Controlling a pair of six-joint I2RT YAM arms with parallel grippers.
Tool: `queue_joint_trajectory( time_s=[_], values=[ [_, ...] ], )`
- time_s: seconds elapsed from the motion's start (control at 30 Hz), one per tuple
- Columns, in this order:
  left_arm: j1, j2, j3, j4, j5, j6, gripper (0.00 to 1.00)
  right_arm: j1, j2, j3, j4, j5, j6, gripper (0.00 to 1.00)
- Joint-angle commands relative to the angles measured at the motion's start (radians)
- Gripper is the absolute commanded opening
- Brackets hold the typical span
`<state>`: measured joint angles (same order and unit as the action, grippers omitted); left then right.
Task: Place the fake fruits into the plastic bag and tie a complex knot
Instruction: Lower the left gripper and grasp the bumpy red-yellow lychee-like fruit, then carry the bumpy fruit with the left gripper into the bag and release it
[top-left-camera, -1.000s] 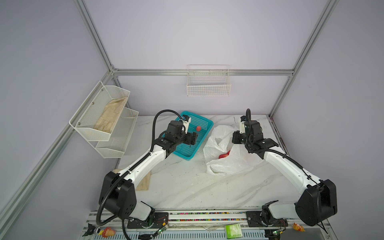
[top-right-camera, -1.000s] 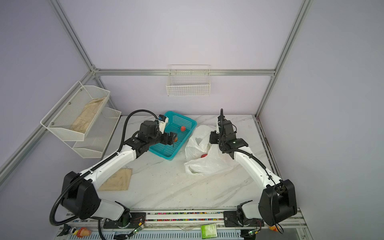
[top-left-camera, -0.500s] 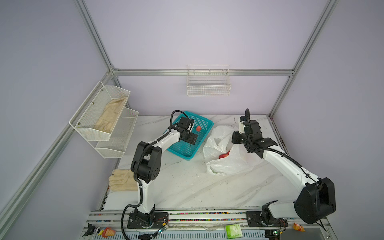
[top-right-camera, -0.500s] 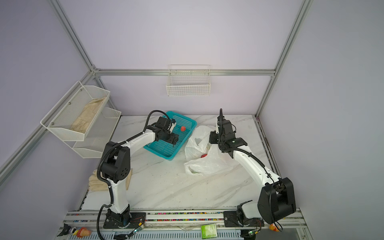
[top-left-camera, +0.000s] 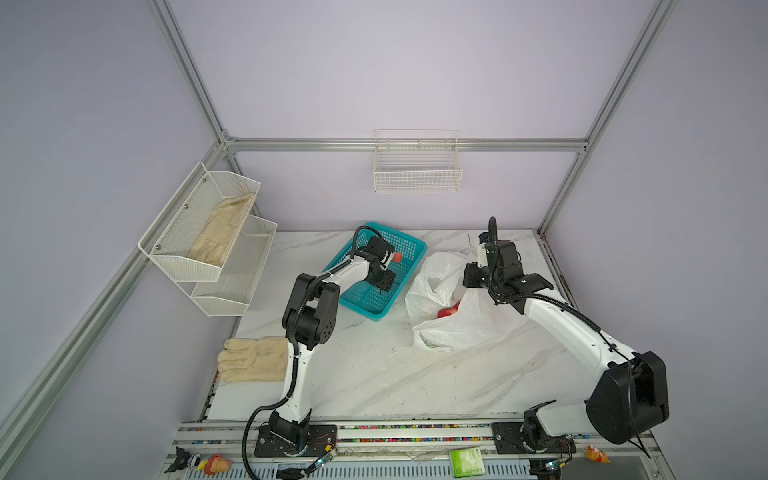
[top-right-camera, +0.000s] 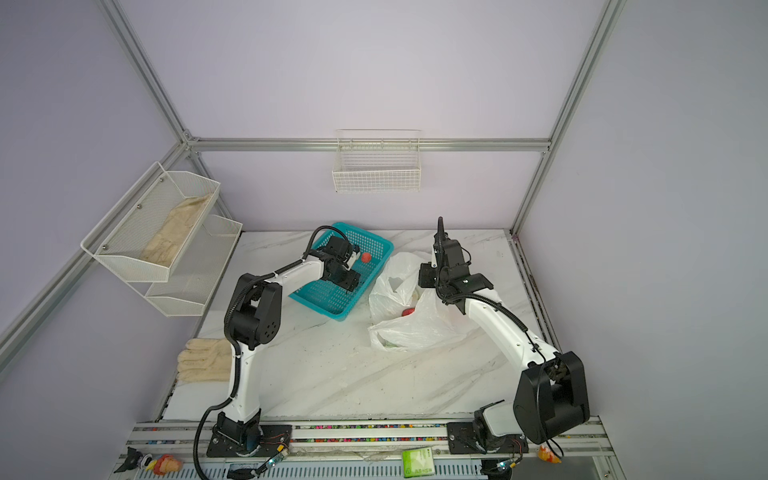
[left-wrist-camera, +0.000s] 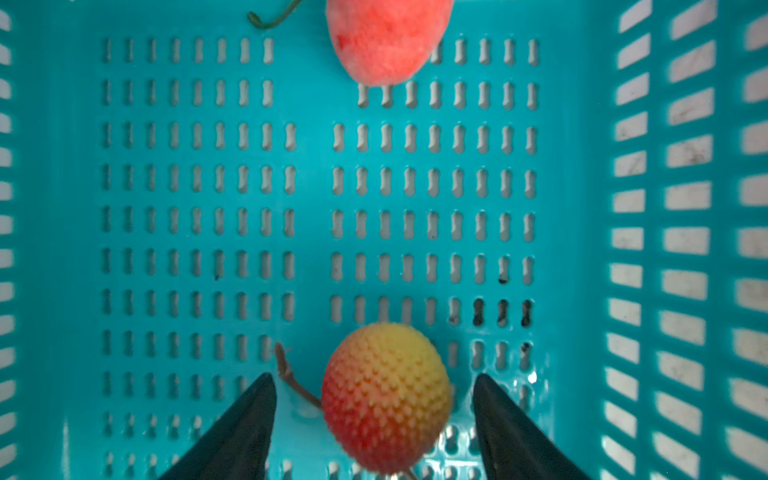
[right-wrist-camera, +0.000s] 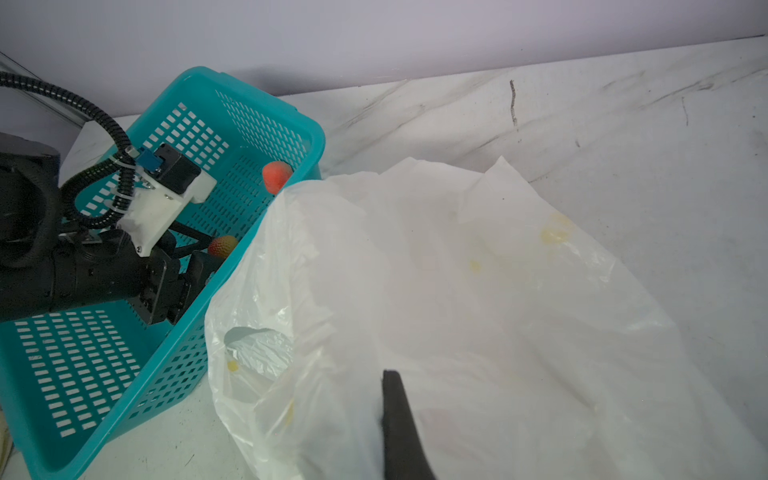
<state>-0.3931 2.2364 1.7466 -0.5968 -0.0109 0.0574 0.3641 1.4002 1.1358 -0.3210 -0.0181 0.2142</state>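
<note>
**Marble tabletop: left fingers are closing in on a basket fruit**

White marble-patterned tabletop (top-left-camera: 374, 374) is carrying the teal perforated plastic basket (top-left-camera: 409, 243) and, just beside it, the thin translucent white plastic bag marked with a few small yellow smudges. Over the last second the left gripper (left-wrist-camera: 372, 376) has been dropping into the basket while its arm folds up at the elbow, and its black fingers (left-wrist-camera: 249, 424) are narrowing from a wider spread. They are still standing apart. The bumpy red-and-yellow fake fruit with a thin brown stem (left-wrist-camera: 386, 399) is sitting between them with a gap on each side, so nothing is being gripped yet. A smooth pink-red fake fruit (left-wrist-camera: 386, 41) is lying well beyond the fingertips. The right gripper (right-wrist-camera: 391, 376) is staying pinched shut on the plastic bag, holding its mouth raised toward the basket. One red fruit (top-left-camera: 446, 311) is already lying inside. By my judgement the squeeze is coming next, two fruits are still waiting, and the knot is not yet begun.
</note>
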Motion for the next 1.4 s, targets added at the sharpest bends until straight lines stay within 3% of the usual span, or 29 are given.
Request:
queue_joint_trajectory(
  time_s=[0.0,0.43,0.8,0.97,1.2,1.37],
  values=[
    [0.004,0.006,0.119,-0.009,-0.009,0.044,0.67,-0.005,-0.005,0.024,-0.01,0.009,0.001,0.0],
    [0.004,0.032,0.168,-0.011,-0.001,0.042,0.45,-0.006,-0.009,0.016,-0.01,0.0,0.001,0.0],
    [0.005,-0.09,0.118,-0.016,-0.072,-0.004,0.41,-0.006,-0.008,0.017,-0.006,-0.007,0.0,0.0],
    [0.002,-0.283,-0.021,0.017,0.006,-0.081,0.4,-0.005,-0.001,0.027,-0.005,-0.015,0.001,0.0],
    [-0.096,-0.621,-0.451,0.308,0.242,-0.217,0.38,-0.007,0.005,0.042,-0.004,-0.045,0.0,0.0],
    [-0.21,-0.656,-0.561,0.384,0.351,-0.265,0.39,-0.008,-0.004,0.053,-0.004,-0.072,0.005,0.0]
  ],
)
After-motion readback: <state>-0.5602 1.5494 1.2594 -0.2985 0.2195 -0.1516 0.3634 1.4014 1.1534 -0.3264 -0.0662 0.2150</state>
